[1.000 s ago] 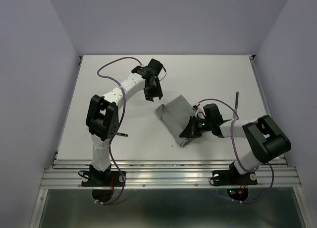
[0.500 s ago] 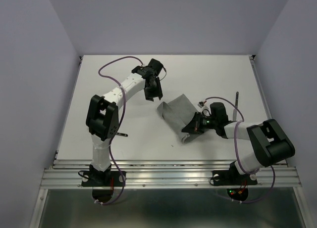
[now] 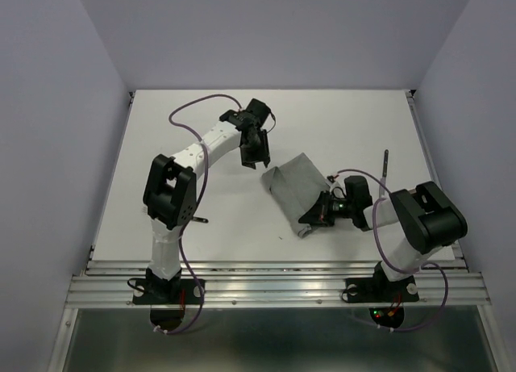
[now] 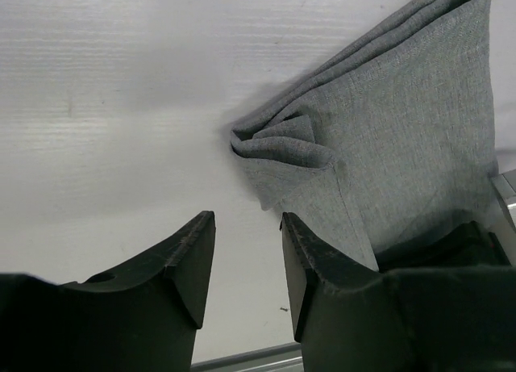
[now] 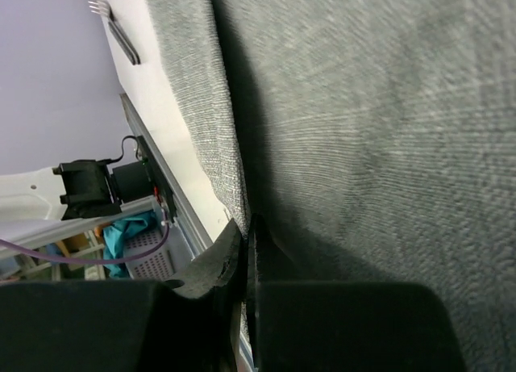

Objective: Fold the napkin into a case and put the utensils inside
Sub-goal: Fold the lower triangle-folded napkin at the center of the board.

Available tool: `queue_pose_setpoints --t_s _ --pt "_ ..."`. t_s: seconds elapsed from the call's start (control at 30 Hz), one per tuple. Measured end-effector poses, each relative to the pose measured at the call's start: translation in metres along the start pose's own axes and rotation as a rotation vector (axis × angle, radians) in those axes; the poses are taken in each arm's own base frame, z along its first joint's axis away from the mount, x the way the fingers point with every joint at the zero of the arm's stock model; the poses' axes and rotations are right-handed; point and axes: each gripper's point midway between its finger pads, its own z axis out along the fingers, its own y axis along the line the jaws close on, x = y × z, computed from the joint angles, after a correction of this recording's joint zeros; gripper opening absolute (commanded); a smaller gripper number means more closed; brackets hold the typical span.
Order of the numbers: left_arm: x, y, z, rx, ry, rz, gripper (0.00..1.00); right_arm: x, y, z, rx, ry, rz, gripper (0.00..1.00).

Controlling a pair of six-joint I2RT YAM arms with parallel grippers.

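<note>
Half-folded grey napkin (image 3: pixel 292 186): the right gripper (image 3: pixel 317 215) pinches its near edge — best drawn across low and slow; the left gripper (image 4: pixel 247 224), spread and empty, could pin the bunched corner.

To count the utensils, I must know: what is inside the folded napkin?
Only grey folds of the napkin show; nothing pokes out. The cloth covers its inside, so that is unseen. One utensil lies outside, right of it.

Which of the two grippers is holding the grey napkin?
The right gripper: its jaws are shut on the napkin at its edge. The left gripper is open beside the bunched corner, holding nothing.
</note>
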Motion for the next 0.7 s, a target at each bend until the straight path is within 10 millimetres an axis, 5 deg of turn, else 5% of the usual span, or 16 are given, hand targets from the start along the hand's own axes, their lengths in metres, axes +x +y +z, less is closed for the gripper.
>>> queue_pose_setpoints --t_s 0.7 --pt "0.026 -0.019 0.041 -0.065 0.027 0.118 0.42 0.006 -0.007 0.004 -0.053 0.015 0.050 0.01"
